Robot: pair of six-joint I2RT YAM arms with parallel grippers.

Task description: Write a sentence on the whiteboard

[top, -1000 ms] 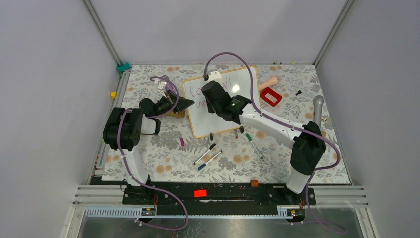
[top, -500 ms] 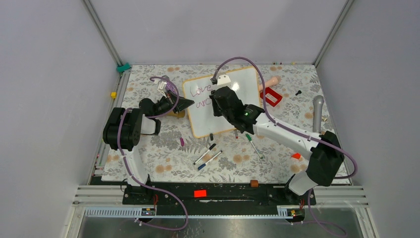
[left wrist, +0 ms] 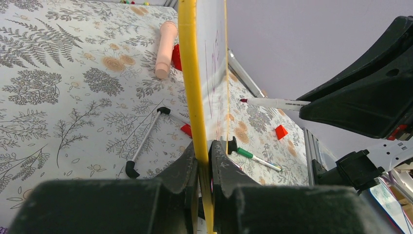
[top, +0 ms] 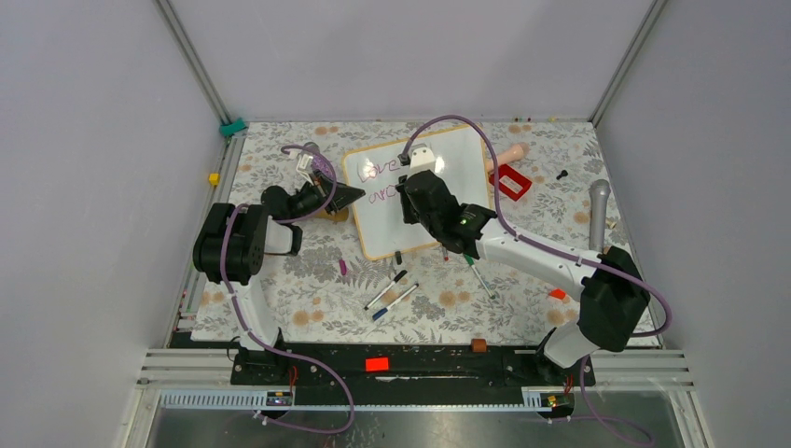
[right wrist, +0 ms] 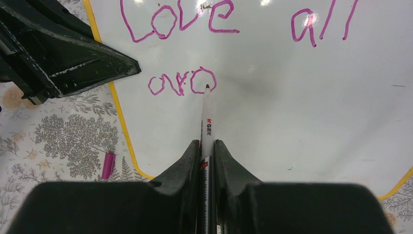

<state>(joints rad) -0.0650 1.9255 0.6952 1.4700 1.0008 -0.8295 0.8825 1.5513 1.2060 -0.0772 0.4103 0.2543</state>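
Shifting since a second ago: right arm, elbow swinging outward and back toward the bases, wrist easing down the whiteboard [right wrist: 292,122], which is sitting mid-table between both arms. I am taking this as writing moving forward: the sentence [right wrist: 224,31] is reading "Love all", then "aro" below, so it is still unfinished. Right gripper [right wrist: 207,144]: clamping the marker [right wrist: 207,117], tip at the "o". Left gripper [left wrist: 205,151]: pinching the board's yellow frame, steadying it.

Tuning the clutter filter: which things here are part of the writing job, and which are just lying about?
In use: whiteboard, writing, marker, left hand clamping the whiteboard's edge, right hand gripping the marker.
Lying about: loose pens, pink cap, red box, beige cylinder.
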